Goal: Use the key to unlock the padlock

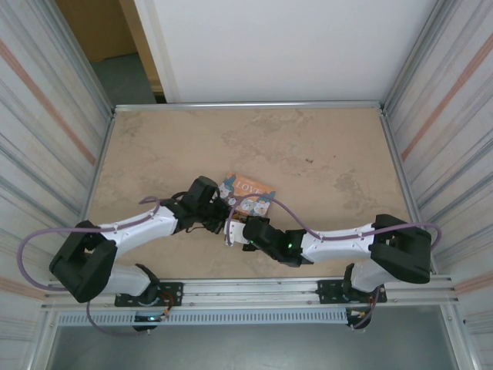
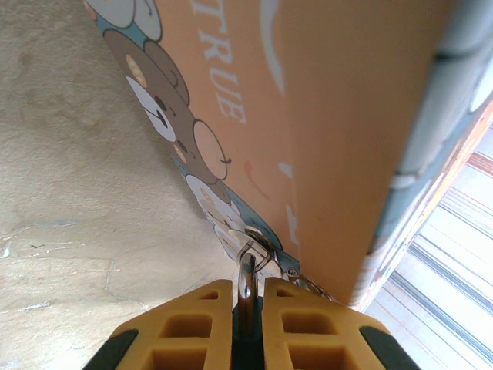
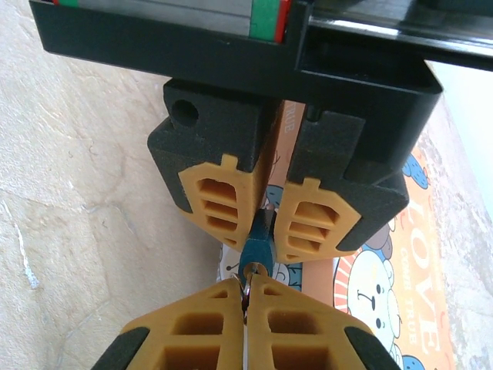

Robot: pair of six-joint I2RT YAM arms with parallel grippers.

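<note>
**A:** Why are both arms huddled at that one corner of the box (image 1: 254,190)?

**B:** That's where the padlock (image 3: 255,248) is, just off the box's near edge, on the corner toward the left arm. It's a tiny teal thing, far smaller than the box. I'd say it needs 1 gripper to steady it and 1 to work the key.

**A:** Which does which?

**B:** The left gripper (image 2: 247,291) is closed tight on the padlock, pinching its body from both sides. The shackle end points at a metal loop on the box's edge. I reckon the grip is there to stop the lock swinging or twisting.

**A:** And the other?

**B:** The right gripper (image 3: 246,287) comes in from the side away from the box, nose to nose with the left. Its fingers are pressed together on a thin sliver of metal. As far as I can tell that's the key (image 3: 247,297), and its end sits right at the bottom of the lock body.

**A:** Is it in the keyhole?

**B:** I can't tell, because the fingertips hide the join. The 2 grippers are lined up head-on, probably so the key runs straight along the lock. My guess is a turn of the right wrist comes next. With so little metal to grip, the key could slip.
</note>
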